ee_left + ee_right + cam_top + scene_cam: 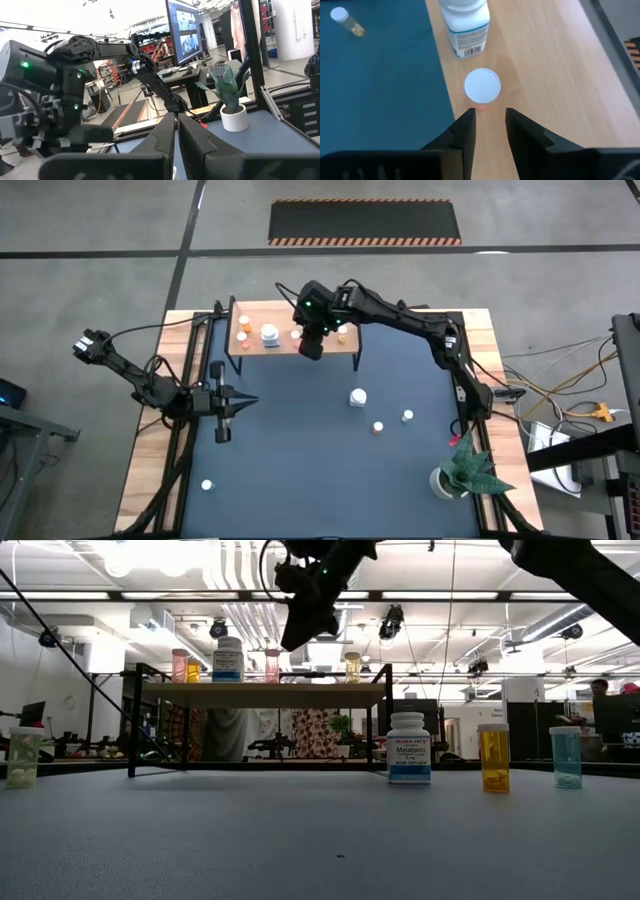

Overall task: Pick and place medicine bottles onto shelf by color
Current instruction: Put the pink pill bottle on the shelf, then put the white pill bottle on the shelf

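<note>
The shelf (290, 345) stands at the far side of the mat and bears several medicine bottles, among them a large white one (466, 22) and a small white-capped orange one (482, 86), both upright. My right gripper (490, 120) hovers open just above the shelf's near edge, just right of a small pink bottle, with nothing between its fingers. In the low view it hangs (305, 625) above the shelf board (265, 695). More bottles stand on the mat: a white one (409, 748), an orange one (494, 757), a bluish one (566, 757). My left gripper (225, 402) waits shut at the mat's left.
A potted plant (458, 473) stands at the mat's near right corner. A lone small bottle (207, 485) sits near the mat's near left. The left part of the mat's middle (300, 440) is bare.
</note>
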`<state>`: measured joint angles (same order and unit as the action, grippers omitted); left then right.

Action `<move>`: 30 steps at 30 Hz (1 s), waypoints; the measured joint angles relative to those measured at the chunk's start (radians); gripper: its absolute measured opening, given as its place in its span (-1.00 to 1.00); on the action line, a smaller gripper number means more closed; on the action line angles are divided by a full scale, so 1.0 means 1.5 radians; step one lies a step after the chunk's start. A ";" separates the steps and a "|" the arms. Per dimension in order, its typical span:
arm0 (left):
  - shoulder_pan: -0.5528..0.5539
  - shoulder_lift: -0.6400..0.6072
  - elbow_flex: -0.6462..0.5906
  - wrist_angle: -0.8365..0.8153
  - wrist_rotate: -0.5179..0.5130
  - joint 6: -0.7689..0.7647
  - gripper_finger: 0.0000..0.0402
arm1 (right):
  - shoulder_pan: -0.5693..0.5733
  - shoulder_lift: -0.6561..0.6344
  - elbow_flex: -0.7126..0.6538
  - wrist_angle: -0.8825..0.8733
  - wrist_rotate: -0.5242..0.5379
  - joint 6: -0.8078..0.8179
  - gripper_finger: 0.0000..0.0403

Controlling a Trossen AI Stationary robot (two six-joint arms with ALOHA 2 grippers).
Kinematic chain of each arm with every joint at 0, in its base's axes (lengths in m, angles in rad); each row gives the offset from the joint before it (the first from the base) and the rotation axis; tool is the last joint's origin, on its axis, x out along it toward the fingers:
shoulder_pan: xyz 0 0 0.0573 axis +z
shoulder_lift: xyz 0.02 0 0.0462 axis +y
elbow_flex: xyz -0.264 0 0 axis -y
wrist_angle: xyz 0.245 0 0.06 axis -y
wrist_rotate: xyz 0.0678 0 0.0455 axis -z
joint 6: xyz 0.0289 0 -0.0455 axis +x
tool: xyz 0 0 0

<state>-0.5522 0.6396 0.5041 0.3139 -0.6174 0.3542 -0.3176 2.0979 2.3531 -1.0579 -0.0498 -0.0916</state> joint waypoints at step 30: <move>0.000 0.001 -0.001 -0.006 0.000 -0.002 -0.97 | 0.065 -0.011 -0.001 -0.107 -0.007 0.019 -0.74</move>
<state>-0.5522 0.6407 0.5022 0.3050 -0.6174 0.3507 -0.2195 2.0810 2.3524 -1.2179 -0.0608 -0.0632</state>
